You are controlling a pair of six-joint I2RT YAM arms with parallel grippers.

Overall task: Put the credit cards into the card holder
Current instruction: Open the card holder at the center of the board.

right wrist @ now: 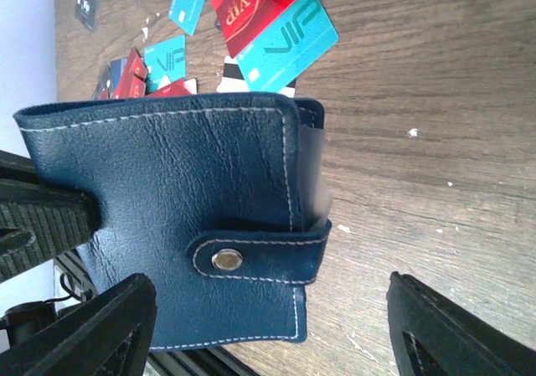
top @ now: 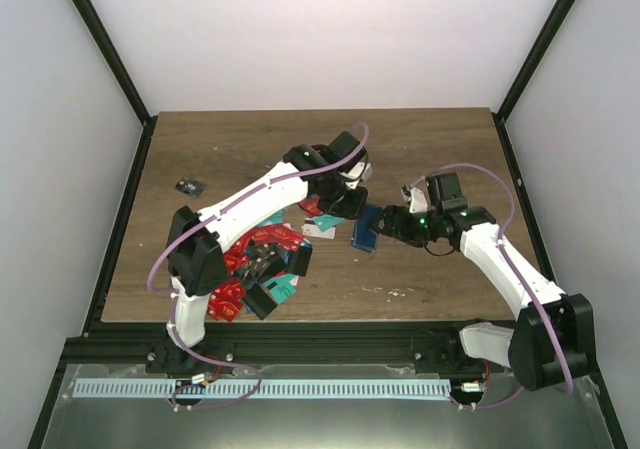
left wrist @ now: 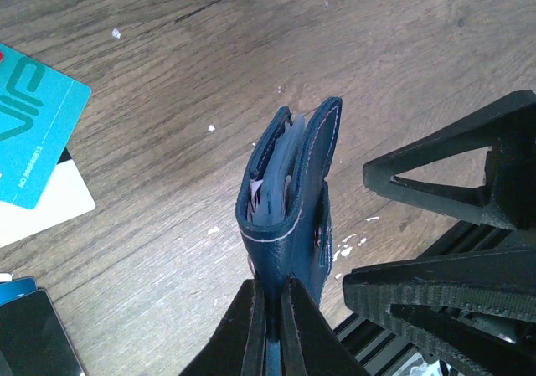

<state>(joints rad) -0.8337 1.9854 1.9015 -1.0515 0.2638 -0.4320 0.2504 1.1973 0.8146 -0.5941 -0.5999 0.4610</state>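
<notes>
The dark blue card holder (top: 366, 231) is held on edge just above the table, and my left gripper (top: 352, 207) is shut on its top edge. In the left wrist view the card holder (left wrist: 289, 200) hangs from between my left gripper's (left wrist: 274, 309) pinched fingers, with card edges showing inside it. My right gripper (top: 385, 224) stands open at the holder's right side. In the right wrist view the card holder (right wrist: 184, 225) shows its flat face, with the clasp strap (right wrist: 251, 259) lying across it, between my right gripper's (right wrist: 272, 317) wide fingers. Credit cards (top: 255, 259), red, teal and black, lie scattered to the left.
Teal and red cards (right wrist: 276, 33) lie on the wood just beyond the holder. A teal card (left wrist: 33, 133), a white one (left wrist: 42, 200) and a black one (left wrist: 33, 334) lie to the holder's left. A small black card (top: 189, 186) lies apart at the far left. The table's front rail (top: 320, 344) is close.
</notes>
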